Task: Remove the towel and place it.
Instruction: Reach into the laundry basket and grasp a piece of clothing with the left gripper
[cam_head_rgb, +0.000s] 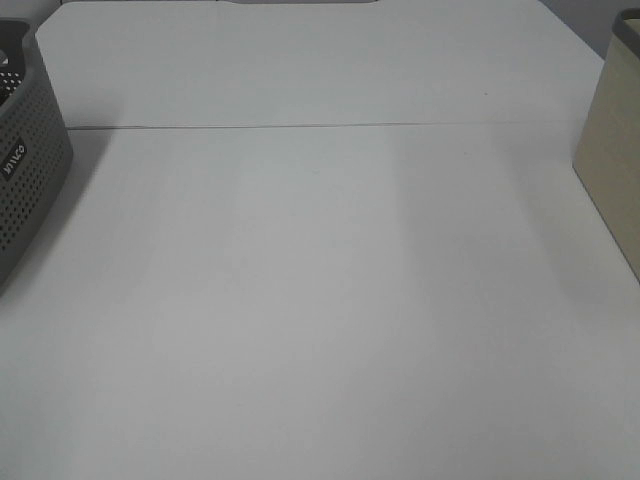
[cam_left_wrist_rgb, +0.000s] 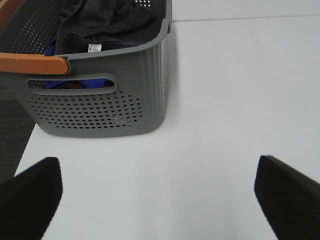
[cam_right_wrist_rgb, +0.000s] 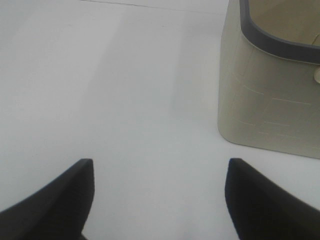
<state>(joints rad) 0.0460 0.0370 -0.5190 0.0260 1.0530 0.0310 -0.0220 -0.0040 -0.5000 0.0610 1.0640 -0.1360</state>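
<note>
The dark charcoal towel (cam_left_wrist_rgb: 107, 22) lies bunched inside the grey perforated basket (cam_left_wrist_rgb: 100, 107), with a small white tag showing near the basket's rim. The towel is out of sight in the exterior high view, where only the basket's side (cam_head_rgb: 25, 190) shows at the left edge. My left gripper (cam_left_wrist_rgb: 159, 197) is open and empty above the white table, a short way in front of the basket. My right gripper (cam_right_wrist_rgb: 159, 200) is open and empty above the table, next to the beige basket (cam_right_wrist_rgb: 270, 100).
The beige basket (cam_head_rgb: 612, 160) stands at the right edge of the white table (cam_head_rgb: 320, 300). An orange handle (cam_left_wrist_rgb: 32, 64) lies across the grey basket's rim, and something blue (cam_left_wrist_rgb: 80, 82) shows through its handle slot. A seam (cam_head_rgb: 320, 126) crosses the table at the back.
</note>
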